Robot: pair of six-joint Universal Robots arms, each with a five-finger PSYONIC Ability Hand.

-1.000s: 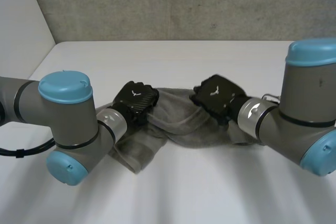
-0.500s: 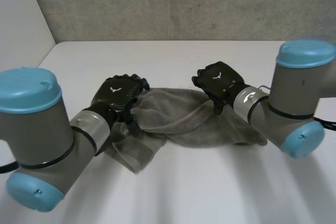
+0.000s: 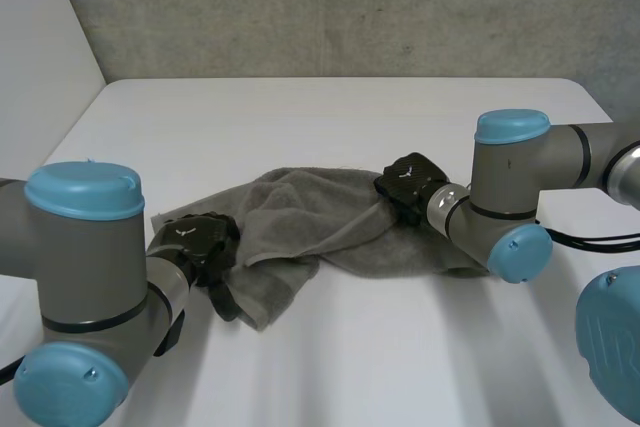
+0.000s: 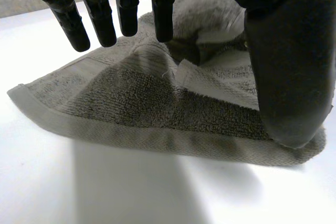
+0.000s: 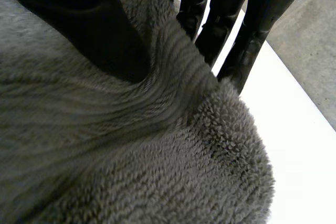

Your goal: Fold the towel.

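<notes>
Now the grey towel (image 3: 300, 212) lies in a crumpled heap in the middle of the white table (image 3: 330, 117). It is not flat. It has lumps and folds, and one flap points toward the robot.

The left hand (image 3: 195, 240) is at the towel's left end, close to a corner. In the left wrist view its fingers (image 4: 121, 9) are straight and a little spread. Their tips hang just over the cloth, and I cannot tell if they touch it. The big thumb (image 4: 283, 66) stands well apart from them and reaches down to the towel's stitched edge. Between the thumb and the fingers a fold of cloth rises up. This hand grips nothing.

The right hand (image 3: 410, 179) is on the towel's right side, near the far edge. In the right wrist view its thumb (image 5: 100, 35) digs into the fluffy cloth. The fingers (image 5: 257, 30) come down on the other side of a raised ridge of towel. That ridge is squeezed between them, and wrinkles run out from the thumb. So this hand pinches the towel.
</notes>
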